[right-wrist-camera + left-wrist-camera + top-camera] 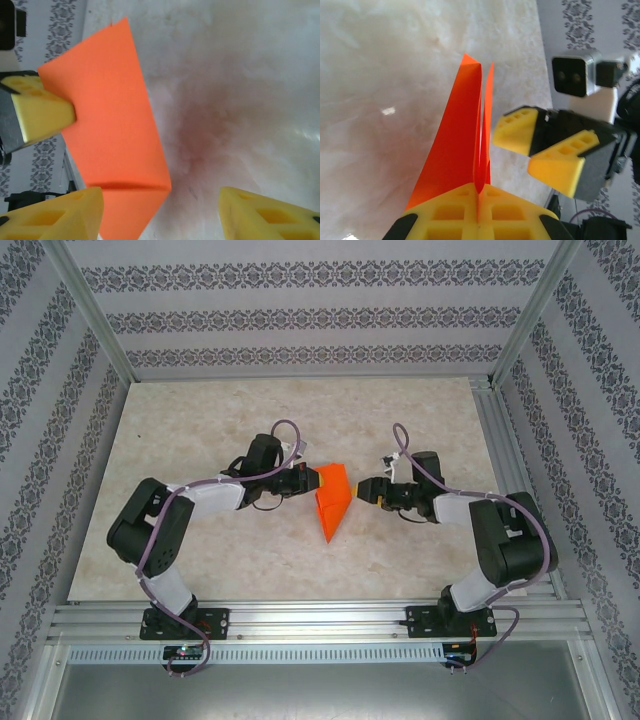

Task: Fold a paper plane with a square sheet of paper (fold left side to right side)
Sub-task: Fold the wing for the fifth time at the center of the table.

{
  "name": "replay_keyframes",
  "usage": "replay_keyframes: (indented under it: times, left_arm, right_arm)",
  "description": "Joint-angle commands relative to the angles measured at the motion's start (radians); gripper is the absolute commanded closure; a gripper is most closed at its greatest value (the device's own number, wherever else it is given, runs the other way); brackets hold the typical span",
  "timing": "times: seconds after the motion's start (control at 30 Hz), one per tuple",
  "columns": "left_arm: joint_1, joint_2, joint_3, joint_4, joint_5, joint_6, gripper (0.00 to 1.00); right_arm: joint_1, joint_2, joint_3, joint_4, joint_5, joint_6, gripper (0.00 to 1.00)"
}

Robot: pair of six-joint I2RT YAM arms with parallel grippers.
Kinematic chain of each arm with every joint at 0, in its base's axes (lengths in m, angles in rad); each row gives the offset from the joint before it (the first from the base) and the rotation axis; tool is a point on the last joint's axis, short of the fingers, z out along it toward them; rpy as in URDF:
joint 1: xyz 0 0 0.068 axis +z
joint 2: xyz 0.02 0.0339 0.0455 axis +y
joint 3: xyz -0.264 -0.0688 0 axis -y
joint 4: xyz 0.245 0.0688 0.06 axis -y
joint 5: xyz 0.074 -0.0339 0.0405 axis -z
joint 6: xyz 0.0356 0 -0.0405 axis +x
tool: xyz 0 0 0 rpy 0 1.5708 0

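Note:
The square sheet of paper is bright orange and folded into a pointed wedge, its tip toward the near edge of the table. My left gripper is shut on its left edge. In the left wrist view the paper rises as upright folded layers out of the closed yellow fingers, with the left gripper pinching them. My right gripper stands open just right of the wedge. In the right wrist view the paper lies toward the left finger, and the right gripper holds nothing.
The paper is held up mid-table above a pale marbled tabletop. Aluminium rails run along the near edge, with another rail down the right side. Patterned walls close in the back and both sides.

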Motion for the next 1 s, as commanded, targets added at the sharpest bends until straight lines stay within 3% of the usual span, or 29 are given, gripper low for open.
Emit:
replay_keyframes:
  times: [0.0, 0.47, 0.63, 0.73, 0.87, 0.97]
  left_arm:
    - [-0.009, -0.035, -0.014, 0.061, 0.066, 0.039, 1.00]
    - [-0.009, -0.034, -0.014, 0.109, 0.121, 0.016, 1.00]
    - [-0.009, -0.032, -0.008, 0.072, 0.107, 0.031, 1.00]
    - [-0.008, -0.032, -0.003, 0.051, 0.098, 0.042, 1.00]
    - [-0.008, -0.037, 0.004, 0.009, 0.070, 0.058, 0.92]
    - [0.004, -0.063, 0.015, -0.083, 0.020, 0.088, 0.72]
  right_arm:
    - [-0.009, 0.032, 0.043, 0.104, -0.098, -0.019, 0.38]
    - [0.021, 0.097, 0.053, 0.181, -0.172, 0.037, 0.48]
    - [0.022, 0.083, 0.053, 0.175, -0.166, 0.042, 0.61]
    - [0.022, 0.090, 0.054, 0.171, -0.171, 0.041, 0.74]
    - [0.025, 0.100, 0.054, 0.168, -0.166, 0.042, 0.90]
    - [0.028, 0.102, 0.057, 0.149, -0.149, 0.042, 0.98]
